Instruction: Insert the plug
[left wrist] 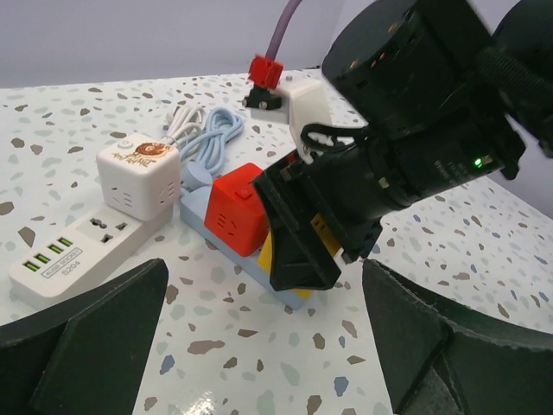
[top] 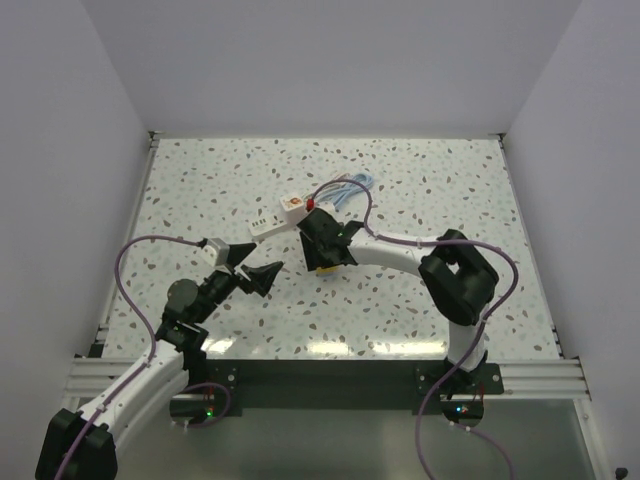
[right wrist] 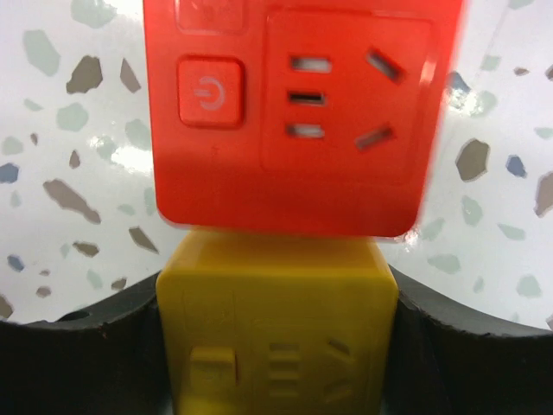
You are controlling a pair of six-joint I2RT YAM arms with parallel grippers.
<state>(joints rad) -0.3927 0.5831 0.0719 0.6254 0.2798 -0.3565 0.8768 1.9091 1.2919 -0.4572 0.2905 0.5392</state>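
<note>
plug (right wrist: 276, 333): a yellow cube, pressed up against the near side of a red cube (right wrist: 294, 112); its lower edge is cut off by the frame, and its socket slots and switch are faint in shadow.
where: over the near end of a blue power strip (left wrist: 197, 207), mid-table; in the left wrist view only slivers of yellow show past the black fingers, so it is not clear whether the plug is fully seated.
right claw (left wrist: 307, 259): clenched on the plug, one dark finger against each side; the fingertips themselves are out of sight below the right wrist picture.
left claw (left wrist: 259, 363): released, fingers spread wide at the bottom corners of its own view, grasping nothing, well short of the strip.
red cube: sits on the blue power strip with its power button and socket face up, slightly blurred in the right wrist view.
white power strip (left wrist: 60, 259): lies just left of the blue one, carrying a white cube (left wrist: 138, 169) with a round printed label too small to read.
cords (left wrist: 207, 130): white and pale blue loops bundled behind both strips; their ends are hidden.
table (top: 420, 190): speckled white top.
</note>
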